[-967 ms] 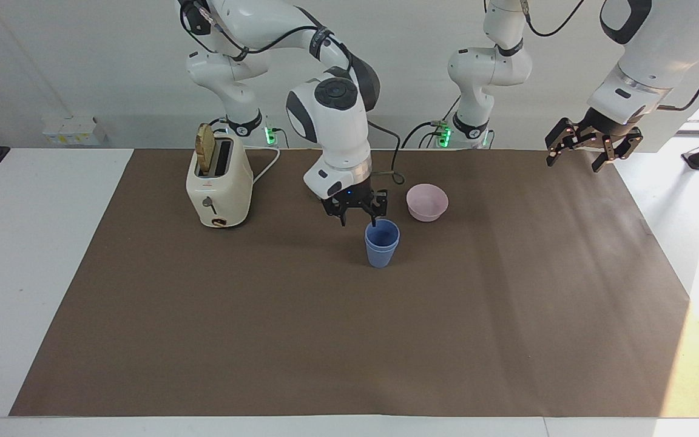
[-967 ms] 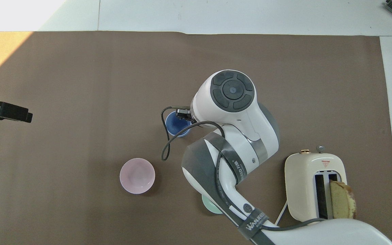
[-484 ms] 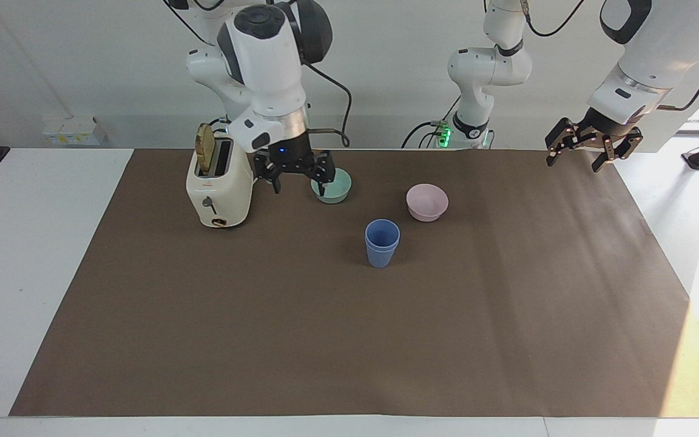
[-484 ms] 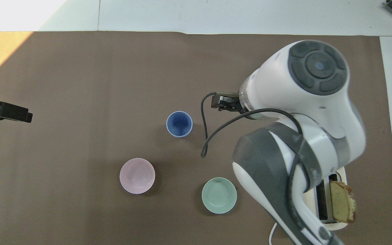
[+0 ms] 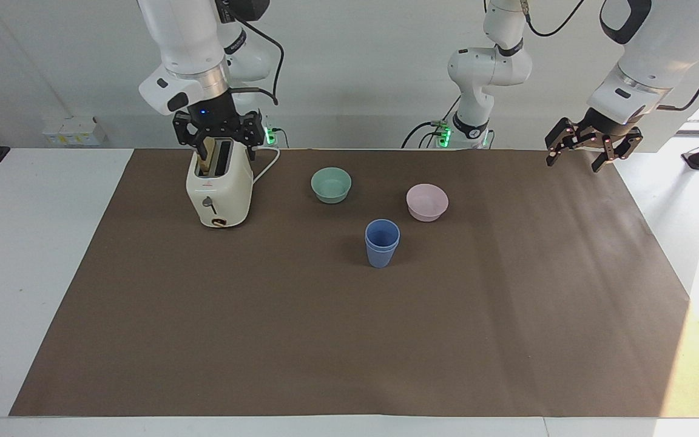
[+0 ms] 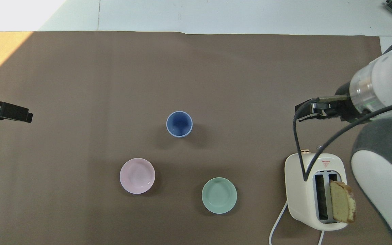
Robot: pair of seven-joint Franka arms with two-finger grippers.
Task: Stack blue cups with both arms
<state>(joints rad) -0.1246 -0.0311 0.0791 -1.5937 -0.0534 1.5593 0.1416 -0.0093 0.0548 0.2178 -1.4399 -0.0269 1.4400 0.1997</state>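
The two blue cups (image 5: 381, 243) stand nested one inside the other, upright on the brown mat near the table's middle; they also show in the overhead view (image 6: 179, 124). No gripper touches them. My right gripper (image 5: 219, 136) is open and empty, raised near the toaster, well away from the cups; it also shows in the overhead view (image 6: 313, 110). My left gripper (image 5: 592, 147) is open and empty, and waits in the air over the mat's edge at the left arm's end; it also shows in the overhead view (image 6: 5, 111).
A cream toaster (image 5: 219, 188) with a slice of bread in one slot stands toward the right arm's end. A mint-green bowl (image 5: 331, 184) and a pale pink bowl (image 5: 426, 201) sit nearer to the robots than the cups.
My right gripper has risen from the stacked cups and swung toward the right arm's end, ending near the toaster. The cups stay nested. The left arm has not moved.
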